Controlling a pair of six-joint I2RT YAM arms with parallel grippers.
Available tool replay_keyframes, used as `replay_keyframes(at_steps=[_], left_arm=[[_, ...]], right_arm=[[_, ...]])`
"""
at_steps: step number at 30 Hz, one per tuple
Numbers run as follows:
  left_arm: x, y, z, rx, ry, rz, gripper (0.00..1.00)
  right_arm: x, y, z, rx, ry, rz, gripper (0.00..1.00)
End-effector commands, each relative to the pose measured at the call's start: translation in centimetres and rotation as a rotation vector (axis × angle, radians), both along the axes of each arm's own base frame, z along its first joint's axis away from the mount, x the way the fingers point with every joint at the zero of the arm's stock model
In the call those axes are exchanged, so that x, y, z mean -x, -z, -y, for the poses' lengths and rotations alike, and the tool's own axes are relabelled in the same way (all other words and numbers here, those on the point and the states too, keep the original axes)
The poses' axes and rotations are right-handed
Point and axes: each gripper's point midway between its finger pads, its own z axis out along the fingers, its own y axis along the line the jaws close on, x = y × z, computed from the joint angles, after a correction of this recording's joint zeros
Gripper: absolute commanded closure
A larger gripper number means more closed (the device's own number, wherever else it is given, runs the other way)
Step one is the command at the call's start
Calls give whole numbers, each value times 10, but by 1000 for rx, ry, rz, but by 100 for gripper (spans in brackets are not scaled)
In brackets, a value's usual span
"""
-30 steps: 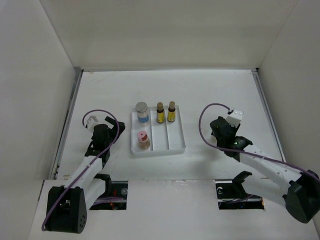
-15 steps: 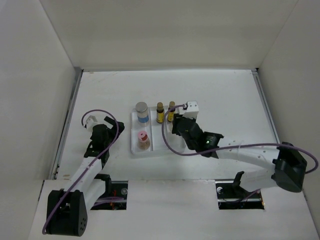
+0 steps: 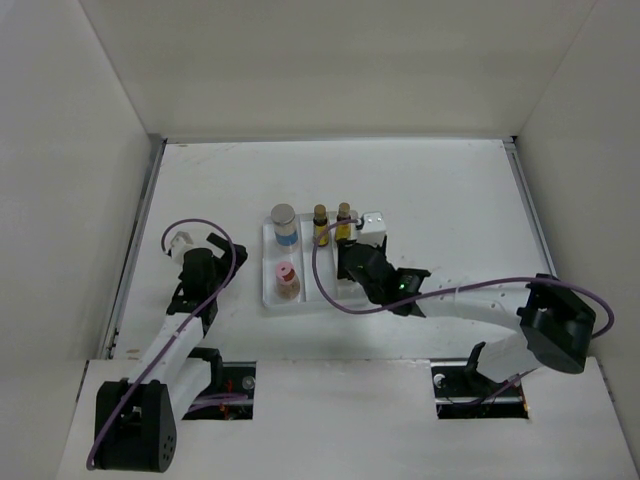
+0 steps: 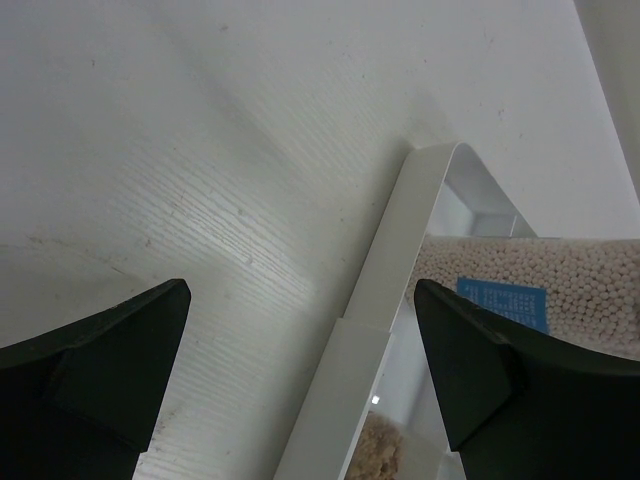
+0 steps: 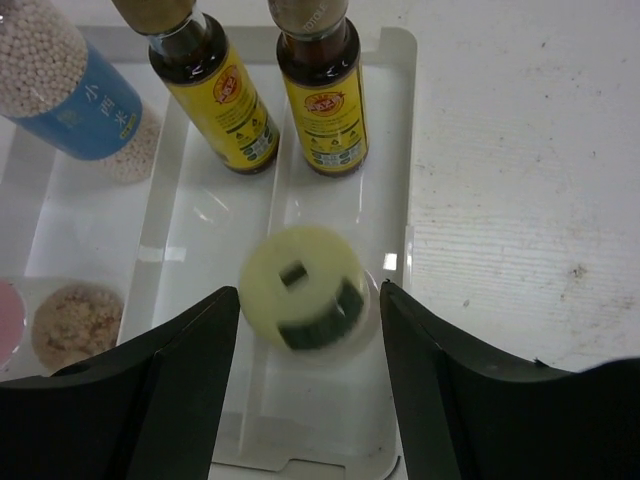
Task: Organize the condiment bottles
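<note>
A second ago the right arm sat folded well off to the right of the desk (image 5: 520, 150). It has since swung across, and its right fingers (image 5: 170, 390) now flank the cream-topped bottle (image 5: 305, 300) over the right compartment of the white tray (image 5: 408, 200). The bottle sits just in front of one slim yellow-labelled bottle (image 5: 325, 110). Its lid is blurred and close to both fingers, so we cannot tell whether they grip it or have let go.

The other slim bottle (image 5: 225, 110) stands in the middle compartment. The blue-labelled jar (image 5: 70, 90) and the pink-topped bottle (image 3: 287, 275) share the left one.

The left fingers (image 4: 100, 370) are spread wide around nothing, just beside the tray's left rim.

We judge this the last bottle. Once it stands free in the tray, only the arm's withdrawal is left.
</note>
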Motion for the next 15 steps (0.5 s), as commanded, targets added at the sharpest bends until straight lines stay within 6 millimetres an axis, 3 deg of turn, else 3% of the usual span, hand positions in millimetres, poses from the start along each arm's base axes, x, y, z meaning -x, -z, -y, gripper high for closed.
replay_keyframes(at_steps=[1,5,7,8,12,15], left_arm=[[-10,-20,-3,-14,0,51,0],[-8,-20,-5,-14,-7,49,0],[-8,-23,-5,-15,-7,58,0],[-8,-26,-5,-16,-6,64,0],[-10,-40,-5,-18,-3,94,0],[-12,-53,-3,-14,7,130,0]], right_arm=[[4,-1,-12,-80,-16,-8,31],[6,-12,-5,-97,-10,12,18],[7,-31,0,-126,-7,45,3],[7,-42,4,-140,-3,67,0],[6,-80,32,-168,55,160,0],[-4,-96,72,-176,164,216,0]])
